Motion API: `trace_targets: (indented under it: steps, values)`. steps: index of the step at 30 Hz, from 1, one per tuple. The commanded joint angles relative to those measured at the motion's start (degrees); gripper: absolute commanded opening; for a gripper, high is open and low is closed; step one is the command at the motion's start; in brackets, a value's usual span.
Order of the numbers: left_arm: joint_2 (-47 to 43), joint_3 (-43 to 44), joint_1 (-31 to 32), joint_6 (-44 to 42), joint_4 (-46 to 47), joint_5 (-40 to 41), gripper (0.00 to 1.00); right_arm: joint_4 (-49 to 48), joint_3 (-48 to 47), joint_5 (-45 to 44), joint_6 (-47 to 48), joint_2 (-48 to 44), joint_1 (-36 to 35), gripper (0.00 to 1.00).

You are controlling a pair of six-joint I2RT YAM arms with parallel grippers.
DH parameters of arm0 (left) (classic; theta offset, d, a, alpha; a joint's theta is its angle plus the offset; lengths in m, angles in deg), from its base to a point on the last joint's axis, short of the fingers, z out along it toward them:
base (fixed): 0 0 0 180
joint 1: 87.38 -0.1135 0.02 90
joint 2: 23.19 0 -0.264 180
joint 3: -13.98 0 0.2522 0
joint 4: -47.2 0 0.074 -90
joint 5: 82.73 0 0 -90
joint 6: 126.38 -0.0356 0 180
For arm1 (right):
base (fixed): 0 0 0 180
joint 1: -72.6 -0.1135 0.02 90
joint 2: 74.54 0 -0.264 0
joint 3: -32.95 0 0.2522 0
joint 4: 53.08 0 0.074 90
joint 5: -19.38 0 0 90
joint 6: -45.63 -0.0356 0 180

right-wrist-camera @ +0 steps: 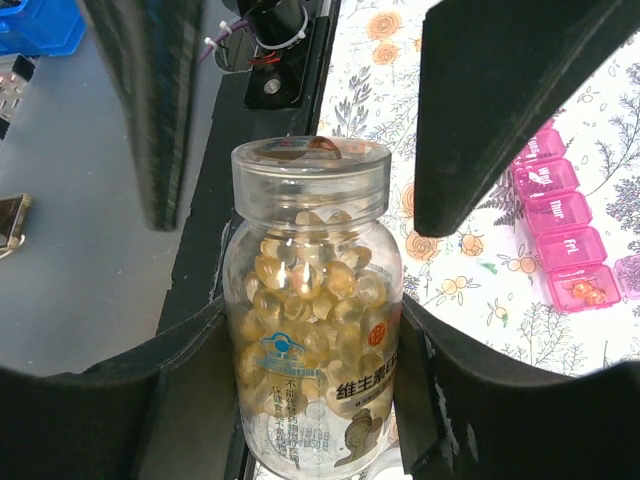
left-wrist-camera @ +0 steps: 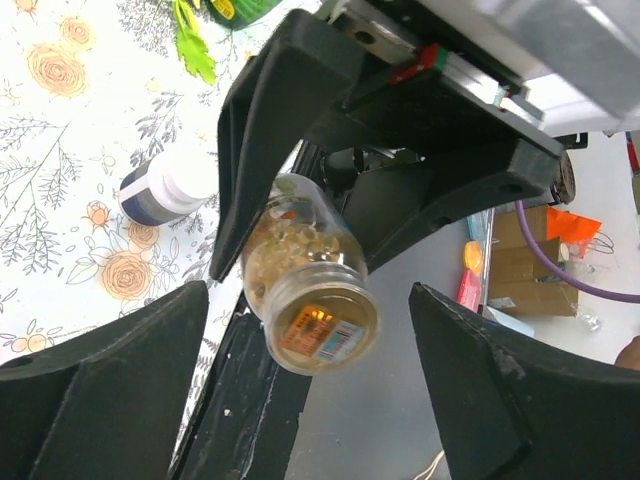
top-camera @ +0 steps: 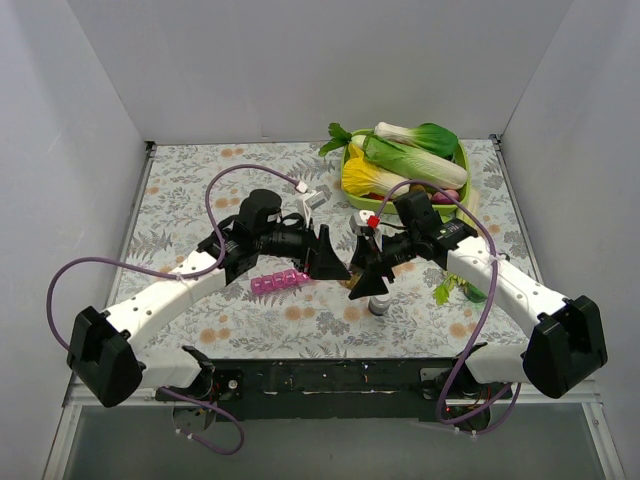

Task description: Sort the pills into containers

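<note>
A clear bottle (right-wrist-camera: 312, 330) full of yellow pills (right-wrist-camera: 320, 290) stands between the fingers of my right gripper (right-wrist-camera: 315, 360), which is shut on its body. A clear lid (right-wrist-camera: 310, 175) sits on top. My left gripper (left-wrist-camera: 305, 295) faces the lid end of the bottle (left-wrist-camera: 310, 290), open, its fingers (left-wrist-camera: 120, 380) apart from the lid on both sides. The pink containers strip (top-camera: 278, 283) lies on the table below the left gripper (top-camera: 328, 258). One open compartment holds two pills (right-wrist-camera: 585, 291). The right gripper (top-camera: 366, 272) meets the left over the table's middle.
A dark bottle with a white cap (left-wrist-camera: 165, 190) stands on the table just under the grippers, also at the near middle (top-camera: 378, 302). A green tray (top-camera: 461, 160) of vegetables sits at the back right. White walls enclose the floral table (top-camera: 200, 170).
</note>
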Motion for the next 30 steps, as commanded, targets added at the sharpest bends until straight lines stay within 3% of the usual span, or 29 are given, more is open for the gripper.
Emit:
trace_targets:
  steps: [1,4,5,12,19,23,25,30]
  values:
    - [-4.8,0.3,0.1,0.5,0.7,1.4,0.87,-2.4,0.1,2.2,-0.4,-1.5,-0.1,0.01]
    - [-6.5,-0.3,0.1,0.7,0.1,2.7,0.92,-2.4,0.0,1.7,-0.2,-1.6,-0.2,0.01]
    - [-6.7,-0.4,0.0,0.7,-0.5,3.7,0.98,-2.3,0.0,1.6,-0.2,-1.7,-0.2,0.01]
    - [-11.6,-2.8,-1.1,3.1,-2.6,11.1,0.98,-1.2,-0.2,-1.0,1.6,-2.5,-0.2,0.01]
    - [-18.6,-5.8,-2.7,18.8,-4.6,27.0,0.98,-0.8,-0.5,-10.6,5.3,-4.2,-0.2,0.01]
    - [-18.5,-8.7,-3.0,30.3,-1.1,24.8,0.98,-2.2,-0.1,-17.8,5.9,-6.0,-0.2,0.01]
    - [-16.7,-8.7,-3.0,33.5,0.2,24.4,0.90,-3.4,-0.1,-21.4,6.1,-6.7,-0.3,0.01]
    - [-12.8,-6.1,-2.9,39.9,0.8,24.2,0.85,-4.4,0.1,-26.0,6.5,-7.4,-0.6,0.01]
